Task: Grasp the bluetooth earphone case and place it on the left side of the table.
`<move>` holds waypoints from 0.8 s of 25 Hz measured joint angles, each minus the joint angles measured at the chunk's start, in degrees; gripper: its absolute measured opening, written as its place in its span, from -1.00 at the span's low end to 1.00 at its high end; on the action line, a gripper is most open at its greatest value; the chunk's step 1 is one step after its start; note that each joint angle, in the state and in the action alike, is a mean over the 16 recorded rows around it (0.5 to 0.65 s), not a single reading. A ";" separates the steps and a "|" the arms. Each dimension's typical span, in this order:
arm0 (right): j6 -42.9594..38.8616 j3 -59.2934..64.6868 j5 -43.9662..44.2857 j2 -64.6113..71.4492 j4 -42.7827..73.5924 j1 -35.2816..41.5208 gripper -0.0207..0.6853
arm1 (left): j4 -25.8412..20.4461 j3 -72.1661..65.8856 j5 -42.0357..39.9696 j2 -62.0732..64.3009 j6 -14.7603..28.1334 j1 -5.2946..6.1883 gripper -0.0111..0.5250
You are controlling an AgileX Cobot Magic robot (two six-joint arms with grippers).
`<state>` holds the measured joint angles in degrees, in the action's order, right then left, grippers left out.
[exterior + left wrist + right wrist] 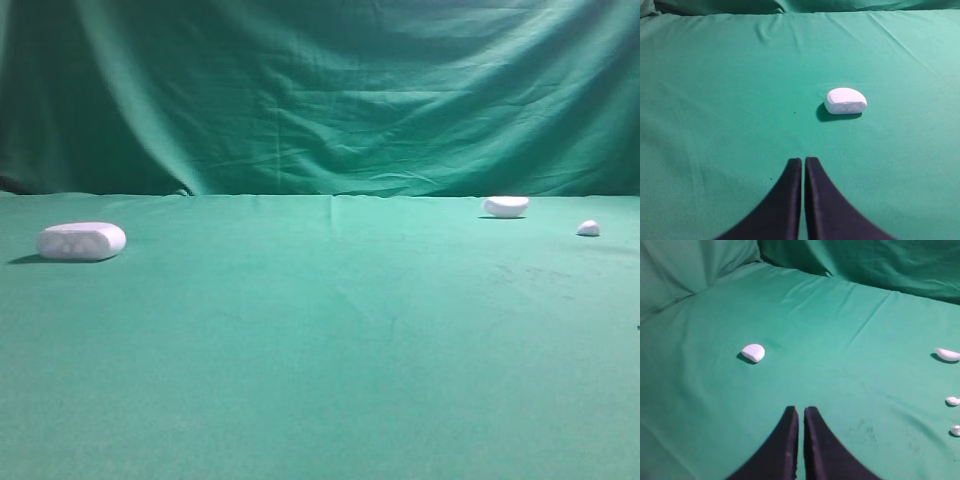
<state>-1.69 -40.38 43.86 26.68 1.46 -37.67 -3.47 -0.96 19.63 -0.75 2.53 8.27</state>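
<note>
The bluetooth earphone case (80,241) is a white oval pill lying flat on the left part of the green table (330,350). In the left wrist view the case (845,101) lies ahead and a little right of my left gripper (803,160), a clear stretch of cloth between them. That gripper's dark fingers are pressed together with nothing between them. My right gripper (801,409) is also shut and empty, hovering over bare cloth. Neither gripper shows in the exterior high view.
A smaller white bean-shaped piece (506,206) and a tiny white nub (588,228) lie at the back right. The right wrist view shows a white half-round piece (753,352) ahead-left and small white bits (947,354) at the right edge. Green backdrop (320,90) hangs behind.
</note>
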 joint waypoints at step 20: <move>2.20 35.31 -25.47 -23.90 0.38 30.15 -0.94 | 0.00 0.00 0.00 0.00 0.00 0.00 -0.96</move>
<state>0.51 -5.07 18.39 2.78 1.85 -7.52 -3.47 -0.96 19.63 -0.75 2.53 8.27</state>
